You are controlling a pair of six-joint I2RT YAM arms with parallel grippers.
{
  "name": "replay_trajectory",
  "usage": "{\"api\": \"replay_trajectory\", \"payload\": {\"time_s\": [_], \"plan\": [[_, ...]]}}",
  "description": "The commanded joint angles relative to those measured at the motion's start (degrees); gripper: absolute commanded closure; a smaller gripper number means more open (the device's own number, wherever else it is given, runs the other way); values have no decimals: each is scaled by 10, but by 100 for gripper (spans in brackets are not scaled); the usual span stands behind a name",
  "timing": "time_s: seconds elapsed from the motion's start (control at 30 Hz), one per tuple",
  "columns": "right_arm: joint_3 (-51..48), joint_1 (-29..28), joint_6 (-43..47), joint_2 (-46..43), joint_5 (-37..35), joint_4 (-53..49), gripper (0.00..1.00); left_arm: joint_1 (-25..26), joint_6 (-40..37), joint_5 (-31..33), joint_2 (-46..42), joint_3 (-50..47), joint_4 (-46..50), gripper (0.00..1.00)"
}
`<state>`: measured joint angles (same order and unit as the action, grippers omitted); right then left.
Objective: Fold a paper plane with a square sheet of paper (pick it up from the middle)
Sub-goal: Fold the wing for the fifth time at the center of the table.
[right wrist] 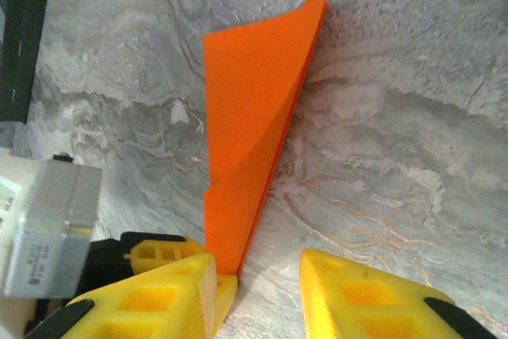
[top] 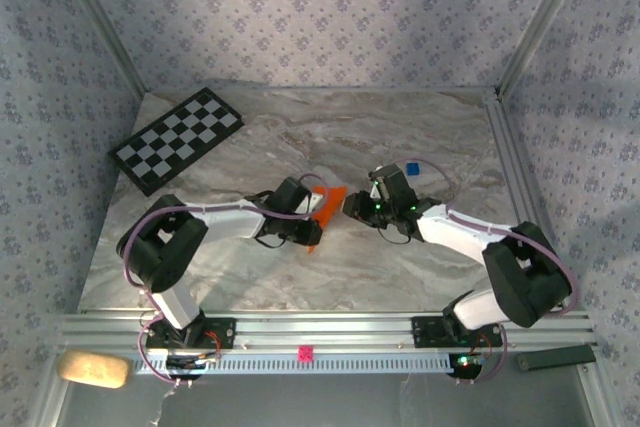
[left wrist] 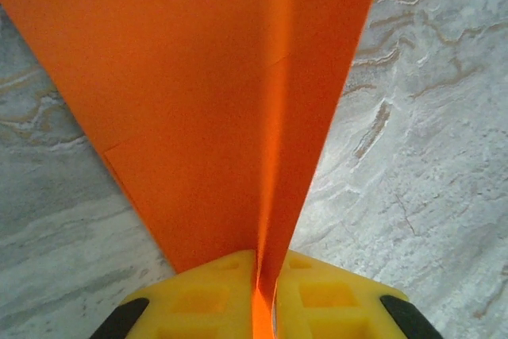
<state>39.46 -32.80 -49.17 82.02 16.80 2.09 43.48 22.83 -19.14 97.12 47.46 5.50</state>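
paper (left wrist: 198,117): orange, folded double, stands on edge over counter (top: 430,257) mid-scene, betw the two arms. Can't tell if it touches the counter.
L gripper (left wrist: 262,279): clamped tight on paper at the fold, yellow pads (left wrist: 214,299) pressed together w/ the sheet betw them.
R gripper (right wrist: 258,266): jaws parted, nothing held. Paper's near end sits just beside one finger (right wrist: 159,295); other finger apart from it.
progress (judged): early/mid. Crease is in, and slim dart shape already there.
next (judged): R prob needs to close on the doubled edge so a new fold can be made.
handling: v. light, thin, floppy. Sags if held by a corner, and a wrong squeeze leaves a permanent crease. Prob slick betw pads. Bit stiffer along the crease.
where to grip: on the crease, near mid-length, pads flat across both layers. Avoid the free tip.
risk: an off-line close cd twist the sheet or tug it out of L's pinch; layers cd splay.
other: checkerboard (top: 175,137) back left, blue cube (top: 411,169) just behind R arm. Both apart from paper.
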Motion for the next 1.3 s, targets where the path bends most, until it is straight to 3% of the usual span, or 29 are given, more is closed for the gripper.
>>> {"api": "replay_trajectory", "payload": {"time_s": [0.0,0.2,0.4,0.7,0.9,1.27], "plan": [[12,-4,6,16,25,14,66,-13,14,-52,-2,-14,-26,85],[22,-13,7,43,41,17,66,-27,22,-74,-2,-24,-39,86],[34,-20,5,76,63,34,67,-34,22,-95,4,-31,-49,94],[62,-29,-1,126,87,69,79,-51,17,-108,6,-46,-55,100],[86,-31,-4,165,120,93,89,-69,16,-157,12,-54,-69,99],[98,-28,-11,190,130,108,91,-94,-45,-206,0,-84,-97,100]]}}
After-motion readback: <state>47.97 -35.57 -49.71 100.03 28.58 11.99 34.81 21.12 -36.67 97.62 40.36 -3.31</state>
